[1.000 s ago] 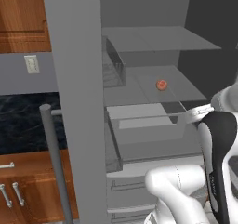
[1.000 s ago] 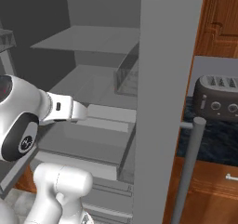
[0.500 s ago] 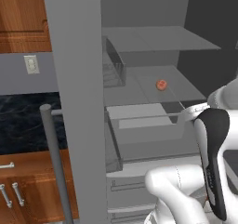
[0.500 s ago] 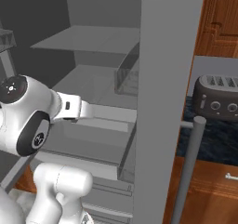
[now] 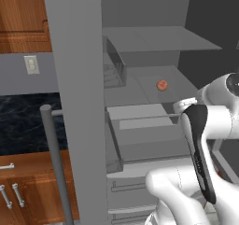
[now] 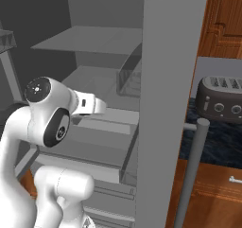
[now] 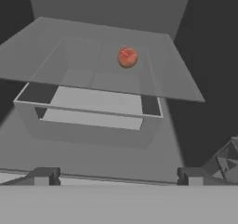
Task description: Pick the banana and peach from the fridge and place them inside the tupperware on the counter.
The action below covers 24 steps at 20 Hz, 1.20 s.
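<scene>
Ahead, the peach sits on the fridge shelf, well beyond the released, empty hand.

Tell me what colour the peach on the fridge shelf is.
The peach is reddish-orange with a paler orange patch, clearest in the hand view.

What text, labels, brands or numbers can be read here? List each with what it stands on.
None: no readable text in these views.
The toaster has round knobs with no legible markings.
The wall outlet is blank.
The fridge, its shelves, the peach and the counter carry no lettering.
</scene>
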### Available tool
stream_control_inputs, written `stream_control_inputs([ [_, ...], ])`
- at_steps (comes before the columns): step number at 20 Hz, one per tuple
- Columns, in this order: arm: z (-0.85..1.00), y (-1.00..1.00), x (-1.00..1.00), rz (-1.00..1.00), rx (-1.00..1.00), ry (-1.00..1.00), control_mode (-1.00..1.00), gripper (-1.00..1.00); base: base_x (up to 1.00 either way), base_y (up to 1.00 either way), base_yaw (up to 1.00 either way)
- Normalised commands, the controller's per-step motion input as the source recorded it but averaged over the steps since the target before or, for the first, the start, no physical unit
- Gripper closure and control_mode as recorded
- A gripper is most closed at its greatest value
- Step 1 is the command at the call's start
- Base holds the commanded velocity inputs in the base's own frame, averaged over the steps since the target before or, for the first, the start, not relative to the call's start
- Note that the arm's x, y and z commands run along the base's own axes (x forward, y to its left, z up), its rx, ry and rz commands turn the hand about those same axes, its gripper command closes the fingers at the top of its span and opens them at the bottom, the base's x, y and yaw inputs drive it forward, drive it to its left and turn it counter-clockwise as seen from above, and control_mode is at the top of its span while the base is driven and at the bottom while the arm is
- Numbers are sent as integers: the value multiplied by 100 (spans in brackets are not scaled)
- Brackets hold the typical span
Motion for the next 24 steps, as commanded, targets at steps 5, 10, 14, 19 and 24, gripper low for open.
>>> stream_control_inputs([
  [5, 0, 0, 56, -9, 3, 0, -100, -100, 0, 0, 0],
  [10, 0, 0, 44, -9, 9, 3, -100, -100, 0, 0, 0],
  [14, -10, -2, 41, -7, 7, 0, -100, -100, 0, 0, 0],
  [19, -11, -13, 42, -5, 9, 0, -100, -100, 0, 0, 0],
  [24, -18, -14, 47, 0, 3, 0, -100, -100, 0, 0, 0],
])
